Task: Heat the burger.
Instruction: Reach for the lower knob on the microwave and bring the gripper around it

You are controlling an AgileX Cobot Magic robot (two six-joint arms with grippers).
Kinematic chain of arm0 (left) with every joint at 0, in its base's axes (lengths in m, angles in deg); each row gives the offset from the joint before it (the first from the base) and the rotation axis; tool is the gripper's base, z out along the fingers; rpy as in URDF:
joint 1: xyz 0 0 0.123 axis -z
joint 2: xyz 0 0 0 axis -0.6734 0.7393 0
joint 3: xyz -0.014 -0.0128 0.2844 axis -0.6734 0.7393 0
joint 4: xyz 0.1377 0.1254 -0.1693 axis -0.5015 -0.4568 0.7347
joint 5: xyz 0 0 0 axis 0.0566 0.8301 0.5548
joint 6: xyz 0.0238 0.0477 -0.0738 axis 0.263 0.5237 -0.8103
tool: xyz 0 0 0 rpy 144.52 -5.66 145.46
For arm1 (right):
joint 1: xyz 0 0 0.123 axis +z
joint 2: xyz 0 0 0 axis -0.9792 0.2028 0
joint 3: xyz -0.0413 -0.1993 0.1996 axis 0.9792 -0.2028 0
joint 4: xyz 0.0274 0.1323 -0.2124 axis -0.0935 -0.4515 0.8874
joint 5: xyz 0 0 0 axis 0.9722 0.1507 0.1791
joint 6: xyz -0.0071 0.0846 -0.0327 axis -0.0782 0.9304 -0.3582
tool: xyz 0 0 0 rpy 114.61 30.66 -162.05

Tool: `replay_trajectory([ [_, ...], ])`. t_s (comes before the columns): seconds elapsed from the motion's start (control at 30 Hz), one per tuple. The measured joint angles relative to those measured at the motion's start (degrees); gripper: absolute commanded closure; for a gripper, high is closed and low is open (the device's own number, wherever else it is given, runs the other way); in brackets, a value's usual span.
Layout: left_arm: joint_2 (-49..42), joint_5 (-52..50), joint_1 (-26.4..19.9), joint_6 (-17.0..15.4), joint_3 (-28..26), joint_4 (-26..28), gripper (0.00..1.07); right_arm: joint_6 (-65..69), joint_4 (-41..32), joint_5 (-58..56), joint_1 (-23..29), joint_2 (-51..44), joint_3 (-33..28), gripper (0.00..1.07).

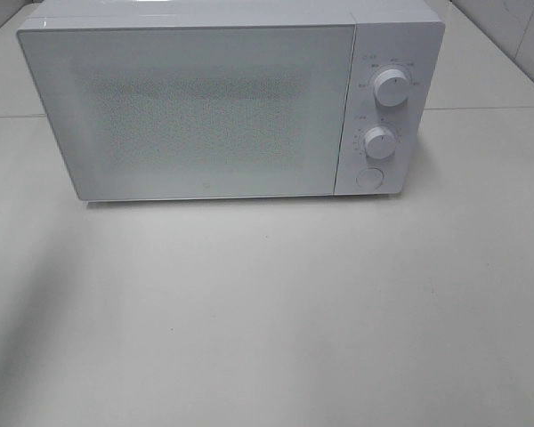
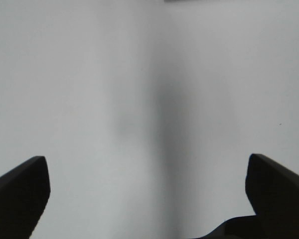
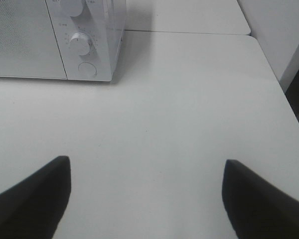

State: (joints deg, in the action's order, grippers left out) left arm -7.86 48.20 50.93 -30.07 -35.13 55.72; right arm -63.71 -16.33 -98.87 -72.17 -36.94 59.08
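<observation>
A white microwave (image 1: 222, 98) stands at the back of the table with its door shut. It has two round knobs (image 1: 390, 87) and a round button on its right panel. Its right lower corner also shows in the right wrist view (image 3: 84, 45). The burger is out of view in all frames. My left gripper (image 2: 147, 184) is open and empty over bare white surface. My right gripper (image 3: 145, 191) is open and empty over the table, in front and to the right of the microwave. Neither gripper shows in the exterior high view.
The white table (image 1: 276, 311) stretches in front of the microwave. Its right edge (image 3: 284, 94) shows in the right wrist view, with a wall beyond. A seam runs across the table behind the microwave's right side.
</observation>
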Motion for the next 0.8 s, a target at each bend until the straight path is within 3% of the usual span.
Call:
replay_trajectory([
  [0.2,-6.5,-1.8,-5.3,1.6,9.1,4.8,0.06,0.0,0.0,0.0,0.0,0.0,0.0,0.32],
  [0.57,-19.8,-4.8,-5.5,1.6,23.9,6.0,0.06,0.0,0.0,0.0,0.0,0.0,0.0,0.32],
  [0.8,-26.2,-5.4,-5.5,1.6,28.0,4.8,0.06,0.0,0.0,0.0,0.0,0.0,0.0,0.32],
])
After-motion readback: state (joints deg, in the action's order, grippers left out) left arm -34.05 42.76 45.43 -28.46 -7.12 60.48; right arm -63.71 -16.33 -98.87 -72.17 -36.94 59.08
